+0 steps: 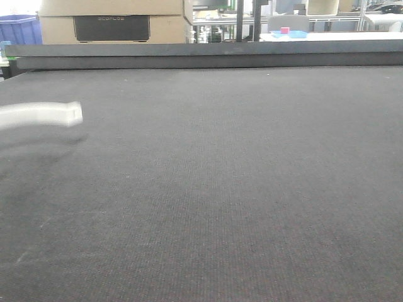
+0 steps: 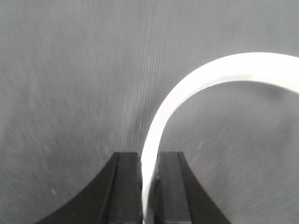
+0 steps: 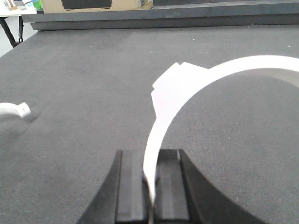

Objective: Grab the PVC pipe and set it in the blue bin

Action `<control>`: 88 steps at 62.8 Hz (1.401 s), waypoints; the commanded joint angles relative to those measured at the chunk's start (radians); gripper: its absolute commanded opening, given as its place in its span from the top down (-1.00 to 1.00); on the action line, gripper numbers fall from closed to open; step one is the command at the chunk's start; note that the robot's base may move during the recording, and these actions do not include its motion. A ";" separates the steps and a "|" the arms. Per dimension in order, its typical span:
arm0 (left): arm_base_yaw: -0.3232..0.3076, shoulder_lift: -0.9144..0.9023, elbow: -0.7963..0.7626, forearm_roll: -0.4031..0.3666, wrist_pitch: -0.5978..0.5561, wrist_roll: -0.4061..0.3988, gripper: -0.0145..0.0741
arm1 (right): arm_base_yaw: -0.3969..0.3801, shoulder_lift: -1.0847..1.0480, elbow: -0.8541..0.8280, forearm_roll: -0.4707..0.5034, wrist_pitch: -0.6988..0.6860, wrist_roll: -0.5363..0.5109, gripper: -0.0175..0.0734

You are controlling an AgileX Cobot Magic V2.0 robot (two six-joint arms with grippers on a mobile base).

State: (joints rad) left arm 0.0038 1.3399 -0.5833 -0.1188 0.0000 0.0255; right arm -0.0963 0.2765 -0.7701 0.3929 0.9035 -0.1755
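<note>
1. Left gripper [image 2: 148, 161], black, flat-fingered: fingers narrow and clamped on one end of a white curved PVC pipe [image 2: 187, 88], which arcs up and off to the right over the mat.
2. Right gripper [image 3: 149, 161], same pattern: fingers narrow and pinching a white curved plastic band with a blocky tab [image 3: 252, 61] on its outer edge.
3. Dark grey textured mat [image 1: 239, 189], covering the whole table.
4. Free end of the PVC pipe [image 1: 38, 115], blurred, at the left edge of the front view. It has a faint shadow on the mat beneath it, and it also shows at the left of the right wrist view [image 3: 14, 109].
5. Raised dark rail [image 1: 208, 55] along the table's far edge.
6. Beyond the rail: a tan cardboard box with black panel [image 1: 113, 25], and at far left a blue plastic bin [image 1: 19, 28], well apart from the pipe.
</note>
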 commanded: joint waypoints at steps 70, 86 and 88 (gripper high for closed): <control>0.108 -1.063 0.150 0.016 0.319 -0.011 0.92 | 0.001 -0.120 0.008 -0.111 -0.043 -0.010 0.98; 0.136 -1.127 0.150 0.010 0.393 -0.011 0.92 | 0.001 -0.267 0.076 -0.116 0.007 -0.006 0.98; 0.136 -1.133 0.150 0.010 0.407 -0.011 0.92 | 0.001 -0.277 0.082 -0.116 0.009 -0.006 0.98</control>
State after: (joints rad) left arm 0.1368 0.2232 -0.4331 -0.1003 0.3858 0.0255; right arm -0.0963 0.0322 -0.7010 0.2874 0.9160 -0.1755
